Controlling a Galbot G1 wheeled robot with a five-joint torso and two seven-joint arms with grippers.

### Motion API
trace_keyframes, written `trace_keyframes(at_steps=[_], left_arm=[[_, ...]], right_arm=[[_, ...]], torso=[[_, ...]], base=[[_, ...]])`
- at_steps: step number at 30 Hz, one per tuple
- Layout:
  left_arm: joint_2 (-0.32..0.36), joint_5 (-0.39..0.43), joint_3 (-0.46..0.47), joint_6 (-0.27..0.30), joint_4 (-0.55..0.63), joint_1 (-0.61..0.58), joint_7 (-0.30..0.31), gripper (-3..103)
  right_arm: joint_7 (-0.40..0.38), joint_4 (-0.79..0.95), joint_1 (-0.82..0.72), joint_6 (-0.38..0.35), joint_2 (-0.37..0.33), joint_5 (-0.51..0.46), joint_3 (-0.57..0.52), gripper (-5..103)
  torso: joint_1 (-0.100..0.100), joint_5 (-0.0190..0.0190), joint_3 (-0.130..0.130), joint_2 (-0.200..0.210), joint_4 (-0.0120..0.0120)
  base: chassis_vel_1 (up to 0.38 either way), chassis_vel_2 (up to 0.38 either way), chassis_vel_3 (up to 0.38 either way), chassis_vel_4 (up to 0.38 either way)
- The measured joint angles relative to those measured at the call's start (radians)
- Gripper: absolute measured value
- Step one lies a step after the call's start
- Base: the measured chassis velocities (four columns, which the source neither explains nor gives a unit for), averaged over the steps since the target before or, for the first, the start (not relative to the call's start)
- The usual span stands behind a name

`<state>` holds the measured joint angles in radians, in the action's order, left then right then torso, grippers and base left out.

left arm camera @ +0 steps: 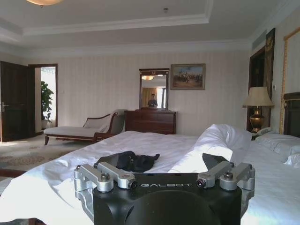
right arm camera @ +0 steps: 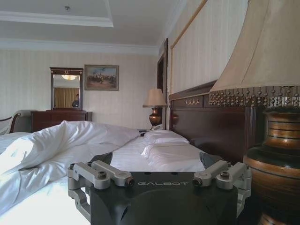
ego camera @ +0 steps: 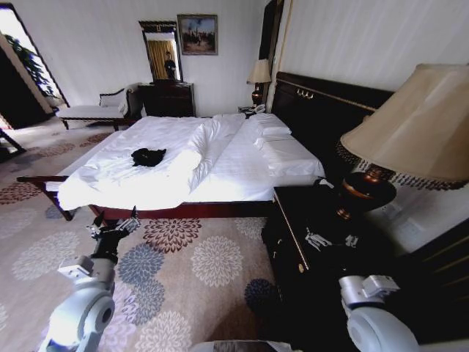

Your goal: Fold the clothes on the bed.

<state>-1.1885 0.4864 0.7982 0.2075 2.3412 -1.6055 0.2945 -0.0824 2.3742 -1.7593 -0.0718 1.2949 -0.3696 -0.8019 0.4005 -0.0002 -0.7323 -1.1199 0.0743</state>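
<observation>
The clothes [ego camera: 149, 156] are a small crumpled black heap on the white duvet of the bed [ego camera: 242, 169], on its left half toward the foot. My left gripper [ego camera: 113, 226] hangs open over the carpet, short of the bed's near side rail and apart from the heap. From the left wrist the black clothes [left arm camera: 137, 161] lie beyond the open gripper [left arm camera: 159, 163], across the duvet [left arm camera: 51, 180]. My right gripper [right arm camera: 154, 159] is open and empty, beside the bed [right arm camera: 47, 150] near the headboard and next to the lamp base. My right arm [ego camera: 370, 304] is at the lower right.
A dark nightstand [ego camera: 311, 220] with a large shaded lamp [ego camera: 410, 132] stands close on my right. Flowered carpet [ego camera: 183, 257] lies between me and the bed. Pillows [ego camera: 287, 155] lie at the headboard. A dresser with mirror [ego camera: 168, 95] and a chaise [ego camera: 91, 111] stand at the far wall.
</observation>
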Motion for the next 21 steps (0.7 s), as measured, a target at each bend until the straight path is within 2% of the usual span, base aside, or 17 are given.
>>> trace_keyframes(at_steps=[21], left_arm=[[-0.002, 0.001, -0.01, -0.019, -0.003, -0.014, -0.021, 100]], right_arm=[[0.002, 0.019, -0.027, -0.011, 0.023, 0.038, 0.001, 100]], torso=[[0.0, 0.0, 0.0, 0.0, 0.0]], base=[[-0.002, 0.002, 0.001, -0.001]])
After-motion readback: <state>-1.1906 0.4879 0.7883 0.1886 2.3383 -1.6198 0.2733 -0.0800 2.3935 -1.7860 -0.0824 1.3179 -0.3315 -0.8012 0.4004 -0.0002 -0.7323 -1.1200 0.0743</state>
